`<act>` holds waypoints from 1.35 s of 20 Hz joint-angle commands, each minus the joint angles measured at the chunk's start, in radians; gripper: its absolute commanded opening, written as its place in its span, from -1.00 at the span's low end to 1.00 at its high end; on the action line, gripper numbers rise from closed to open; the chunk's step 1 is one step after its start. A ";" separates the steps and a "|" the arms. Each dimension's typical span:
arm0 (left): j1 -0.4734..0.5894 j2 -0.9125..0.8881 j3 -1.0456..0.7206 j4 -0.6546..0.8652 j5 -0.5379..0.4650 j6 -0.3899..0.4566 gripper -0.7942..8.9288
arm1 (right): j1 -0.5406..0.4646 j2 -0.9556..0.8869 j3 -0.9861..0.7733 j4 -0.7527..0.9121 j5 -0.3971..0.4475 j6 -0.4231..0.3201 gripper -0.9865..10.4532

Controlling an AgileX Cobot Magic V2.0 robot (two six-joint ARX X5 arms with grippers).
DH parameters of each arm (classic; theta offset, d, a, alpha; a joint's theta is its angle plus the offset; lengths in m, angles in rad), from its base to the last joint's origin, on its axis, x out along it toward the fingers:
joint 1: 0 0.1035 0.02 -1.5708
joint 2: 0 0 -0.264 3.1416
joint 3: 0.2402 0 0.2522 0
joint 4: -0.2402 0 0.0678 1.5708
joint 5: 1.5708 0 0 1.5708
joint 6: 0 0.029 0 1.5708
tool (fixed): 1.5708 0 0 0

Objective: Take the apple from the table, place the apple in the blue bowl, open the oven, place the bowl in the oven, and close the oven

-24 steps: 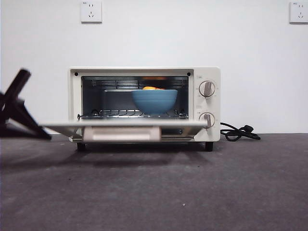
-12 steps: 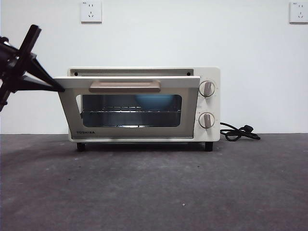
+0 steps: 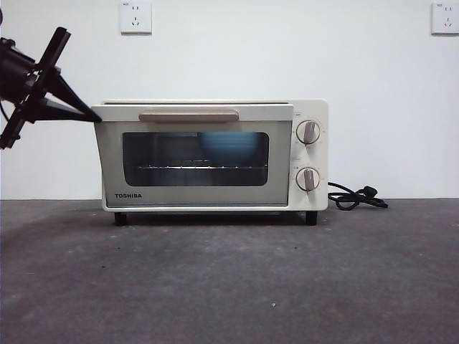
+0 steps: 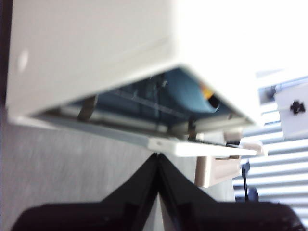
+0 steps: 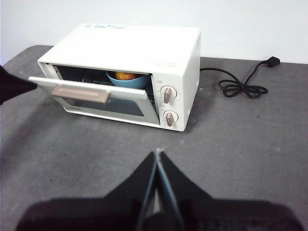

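Nearest the low front camera, the dark grey desk (image 3: 229, 279) lies bare up to the oven's feet. Beyond it stands the cream TOSHIBA oven (image 3: 215, 154), and its door (image 3: 193, 154) is what has changed: a second ago it lay flat and open with the beige handle (image 3: 188, 115) hanging low, half a second ago it leaned well out, and now it stands almost upright with the handle at the top. The right wrist view shows a gap at the door's upper edge, so I judge it not quite latched.

At the door's top left corner the left tool (image 3: 93, 117) presses its black tip, jaws together and clamped on nothing, having ridden up with the door from down by the desk. The right tool (image 5: 157, 153) waits well back from the oven, jaws also together and empty.

Behind the dark glass the blue bowl (image 3: 231, 147) sits on the wire rack, and through the gap the apple (image 5: 126, 75) shows inside the bowl. So the earlier steps look finished; only the last push to seat the door appears to remain.

Farthest back, the black cord (image 3: 355, 197) curls beside the oven under the wall sockets (image 3: 136, 17)
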 commanded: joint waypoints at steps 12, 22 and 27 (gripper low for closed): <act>-0.004 0.002 0.056 0.080 -0.013 -0.099 -0.85 | -0.001 -0.001 -0.008 -0.103 0.052 0.035 -0.85; -0.023 -0.114 0.065 -0.010 0.056 0.002 -0.85 | 0.000 0.007 -0.008 -0.154 0.064 0.034 -0.83; -0.053 -0.281 0.065 -0.215 -0.057 0.309 -0.85 | 0.000 0.022 -0.008 -0.154 0.064 0.034 -0.83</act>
